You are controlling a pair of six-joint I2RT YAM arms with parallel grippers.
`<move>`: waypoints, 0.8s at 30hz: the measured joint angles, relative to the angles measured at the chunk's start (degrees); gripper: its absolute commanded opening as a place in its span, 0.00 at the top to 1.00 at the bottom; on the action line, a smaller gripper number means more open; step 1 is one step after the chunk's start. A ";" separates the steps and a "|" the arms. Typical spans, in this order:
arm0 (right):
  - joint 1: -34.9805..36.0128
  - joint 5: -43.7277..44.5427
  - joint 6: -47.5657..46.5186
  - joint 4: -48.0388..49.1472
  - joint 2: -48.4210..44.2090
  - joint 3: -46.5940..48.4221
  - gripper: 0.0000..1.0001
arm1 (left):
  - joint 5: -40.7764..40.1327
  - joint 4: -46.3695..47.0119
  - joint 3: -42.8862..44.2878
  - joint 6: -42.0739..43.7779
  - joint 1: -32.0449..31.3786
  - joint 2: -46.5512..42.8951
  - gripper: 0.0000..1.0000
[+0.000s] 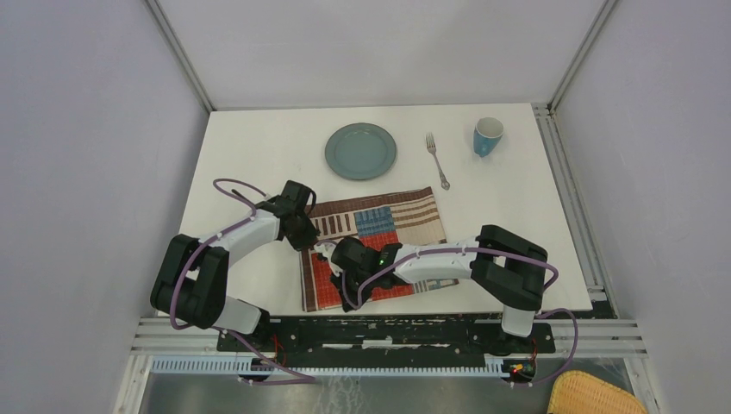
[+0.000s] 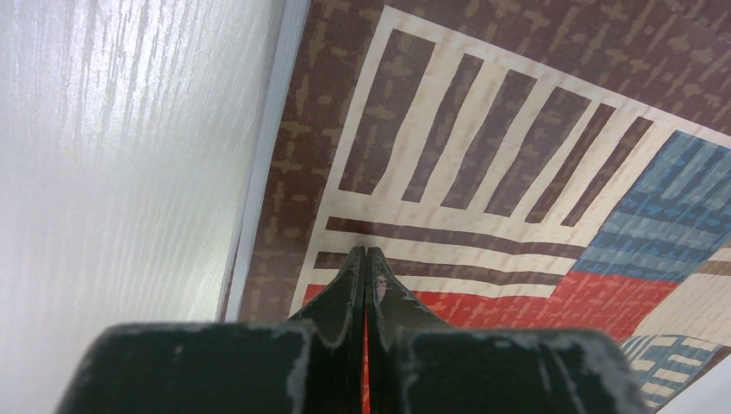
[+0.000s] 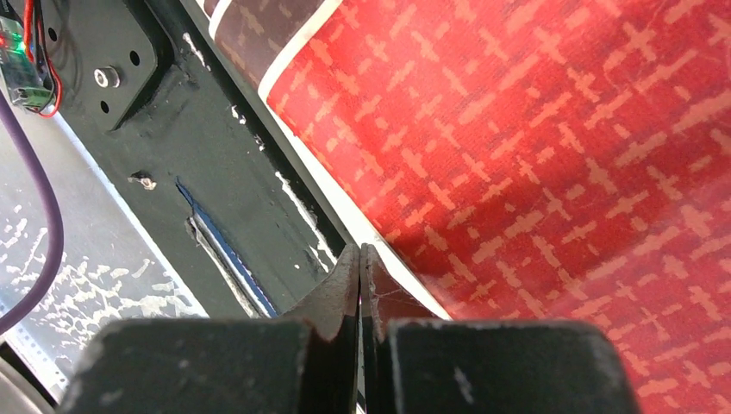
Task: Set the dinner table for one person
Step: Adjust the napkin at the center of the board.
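Note:
The dinner table [image 1: 250,155] is a white top with metal rails. A striped patchwork placemat [image 1: 396,220] lies askew at its near middle. My left gripper [image 1: 303,235] is shut at the mat's far left corner. In the left wrist view its tips [image 2: 366,252] sit on the placemat [image 2: 483,155], just inside the brown border, beside the bare table [image 2: 103,129]. My right gripper [image 1: 332,257] is shut low over the mat's left part. In the right wrist view its tips [image 3: 359,248] close on the near edge of the placemat [image 3: 534,129].
A grey-green plate [image 1: 360,151], a fork [image 1: 437,160] and a blue cup [image 1: 487,136] lie along the far side. The black base plate [image 3: 215,155] runs just past the mat's near edge. A wicker basket [image 1: 595,397] sits off the table at bottom right.

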 measured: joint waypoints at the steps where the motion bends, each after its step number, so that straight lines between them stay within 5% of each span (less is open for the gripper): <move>1: -0.07 0.15 0.00 -0.09 0.02 0.00 1.00 | 0.00 0.00 0.02 0.00 0.00 0.00 0.98; 15: -1.53 -1.05 1.27 4.44 2.58 -0.28 1.00 | -2.14 -1.86 1.84 0.04 0.00 -0.24 0.98; 24: -3.23 -2.60 2.12 7.65 5.53 2.05 1.00 | -9.49 -6.54 10.29 1.49 0.00 -8.28 0.98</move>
